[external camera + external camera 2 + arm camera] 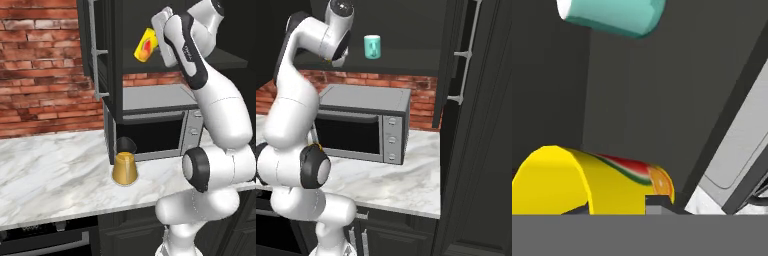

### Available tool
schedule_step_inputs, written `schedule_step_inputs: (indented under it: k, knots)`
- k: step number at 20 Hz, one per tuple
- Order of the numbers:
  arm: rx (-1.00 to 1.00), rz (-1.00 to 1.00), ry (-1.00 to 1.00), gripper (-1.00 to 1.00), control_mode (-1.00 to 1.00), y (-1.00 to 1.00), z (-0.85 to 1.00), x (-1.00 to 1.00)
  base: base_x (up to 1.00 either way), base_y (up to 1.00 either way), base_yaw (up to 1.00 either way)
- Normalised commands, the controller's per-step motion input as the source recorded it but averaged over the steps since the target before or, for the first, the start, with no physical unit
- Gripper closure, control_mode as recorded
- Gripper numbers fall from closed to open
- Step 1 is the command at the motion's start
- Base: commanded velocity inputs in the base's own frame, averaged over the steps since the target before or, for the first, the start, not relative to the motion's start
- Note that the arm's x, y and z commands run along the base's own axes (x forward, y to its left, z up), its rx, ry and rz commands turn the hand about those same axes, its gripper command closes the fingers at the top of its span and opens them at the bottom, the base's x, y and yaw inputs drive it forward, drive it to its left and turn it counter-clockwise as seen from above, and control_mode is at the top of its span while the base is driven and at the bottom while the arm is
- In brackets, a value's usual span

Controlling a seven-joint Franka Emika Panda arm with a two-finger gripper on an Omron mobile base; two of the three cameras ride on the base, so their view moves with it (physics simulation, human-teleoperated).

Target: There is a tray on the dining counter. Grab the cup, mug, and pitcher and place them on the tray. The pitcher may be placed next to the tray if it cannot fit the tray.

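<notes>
The pitcher [124, 167] stands on the surface [55, 170] in front of the microwave's left end. Above, the mug [372, 47] sits on the cabinet shelf [401, 65]; the cup [145, 45] hangs tilted at the cabinet opening.

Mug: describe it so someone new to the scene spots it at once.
Find the microwave on the marble counter by the brick wall. Straight above it is a dark open cabinet shelf, and the mug stands upright on it. It is light teal, unlike the yellow cup tilted at the gripper and the amber pitcher down on the counter.
</notes>
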Motion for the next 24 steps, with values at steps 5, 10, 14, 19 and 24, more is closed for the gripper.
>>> schedule_step_inputs:
  k: [5,10,14,19,24]
  knots:
    - [0.0,-0.11,-0.2,1.0,-1.0,-0.18,0.0,-0.77,0.0,0.0,0.0]
    - [0.0,-0.02,-0.09,1.0,-1.0,-0.34,0.0,-0.87,0.0,0.0,0.0]
    - [-0.03,0.02,0.0,1.0,-1.0,-0.46,0.0,-0.99,0.0,0.0,0.0]
    - [-0.08,0.09,0.07,1.0,-1.0,-0.34,0.0,-0.97,0.0,0.0,0.0]
    - [-0.16,0.12,0.1,1.0,-1.0,-0.16,0.0,-0.85,0.0,0.0,0.0]
